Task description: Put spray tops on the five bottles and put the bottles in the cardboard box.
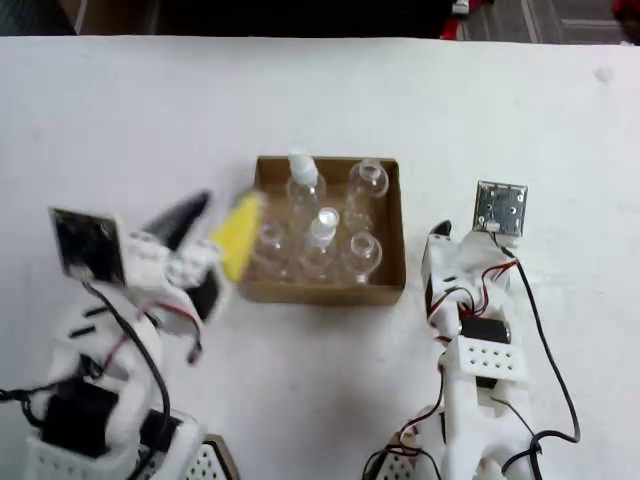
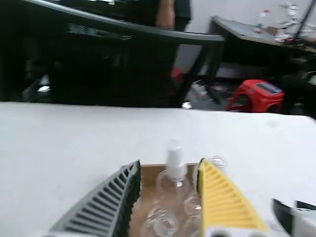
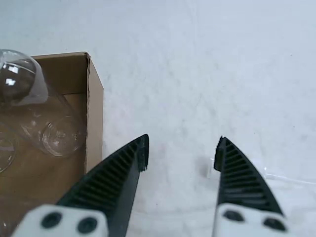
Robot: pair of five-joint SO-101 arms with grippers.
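At counter (image 1: 150,110) centre, cardboard box (image 1: 320,292) holds five bottles (image 1: 365,180), two capped. Left gripper (image 1: 225,208) jaws apart at its 9 o'clock, right gripper (image 3: 182,139) jaws apart at 3. Risk: left jaws could snag the box wall and tip the bottles.

Both arms wear white printed shells, black motors (image 1: 482,327) and red and black cables (image 1: 553,368). The left arm (image 1: 150,262) has ribbed jaws, one yellow, one dark grey; the right arm (image 1: 487,362) has both black.
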